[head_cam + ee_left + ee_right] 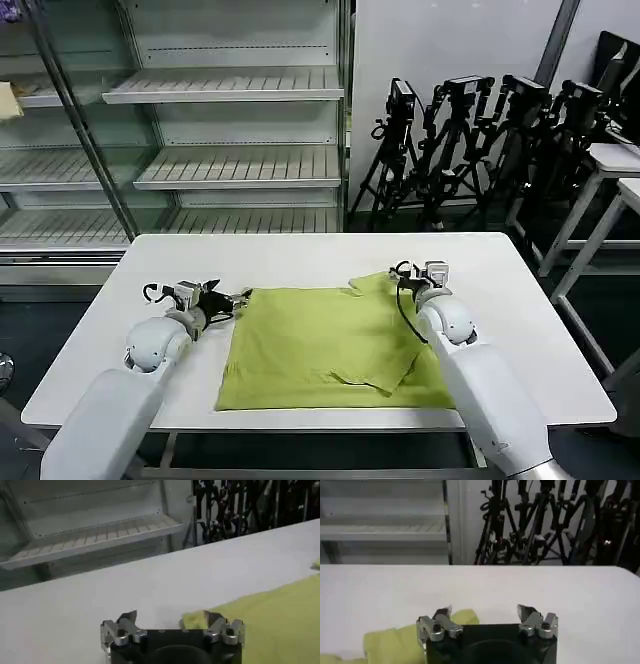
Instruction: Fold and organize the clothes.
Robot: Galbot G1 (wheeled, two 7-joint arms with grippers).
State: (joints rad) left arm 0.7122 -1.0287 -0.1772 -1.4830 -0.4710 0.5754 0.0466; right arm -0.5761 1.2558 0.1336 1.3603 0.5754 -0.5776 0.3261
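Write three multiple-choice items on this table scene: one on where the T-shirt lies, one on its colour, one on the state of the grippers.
1. The T-shirt lies
A. on a shelf
B. on the white table
C. on the floor

2. Its colour is
A. yellow-green
B. red
C. navy

3. The left gripper and right gripper are
A. both open
B. both shut on fabric
C. one open, one shut

Key: 1 B, the shirt is spread on the tabletop; 2 A, the fabric is lime; 3 A, each wrist view shows the fingers apart.

Right gripper (489, 614) low over white table (530, 587), jaws apart; bunched yellow-green T-shirt (395, 641) touching one finger; tripods (545, 520) behind.
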